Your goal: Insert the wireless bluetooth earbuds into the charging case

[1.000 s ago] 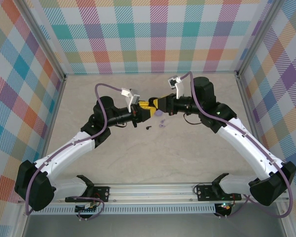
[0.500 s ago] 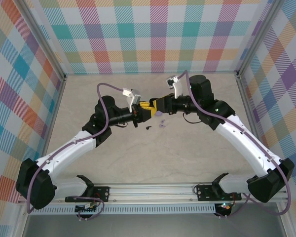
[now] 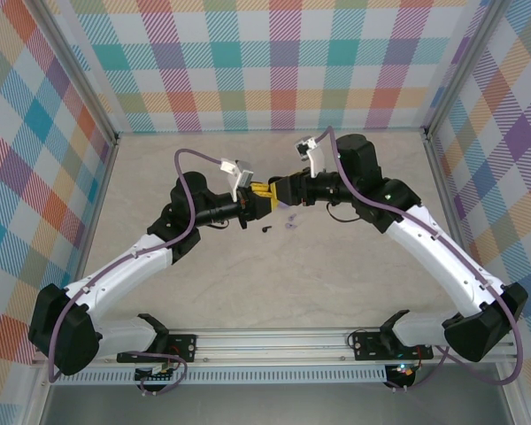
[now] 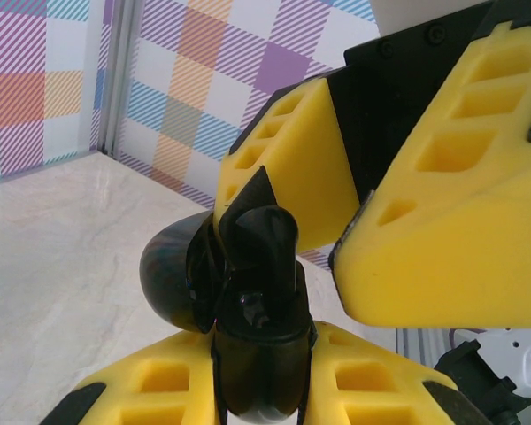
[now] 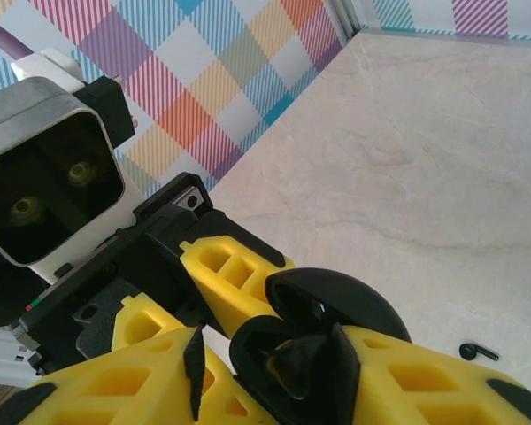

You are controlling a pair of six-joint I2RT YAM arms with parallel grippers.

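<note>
Left wrist: left gripper (image 4: 261,390) jaws clamp an open black case (image 4: 257,266) by its lower half. Right wrist: right gripper (image 5: 283,372) jaws are part open around the same case. Top external: black earbud (image 3: 265,228) and lavender earbud (image 3: 290,221) lie on the table (image 3: 274,292), near the grippers on the base side, apart from the case.

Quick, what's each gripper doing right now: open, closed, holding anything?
Left gripper: closed on the black charging case.
Right gripper: part open around the same case, from the opposite side.
</note>
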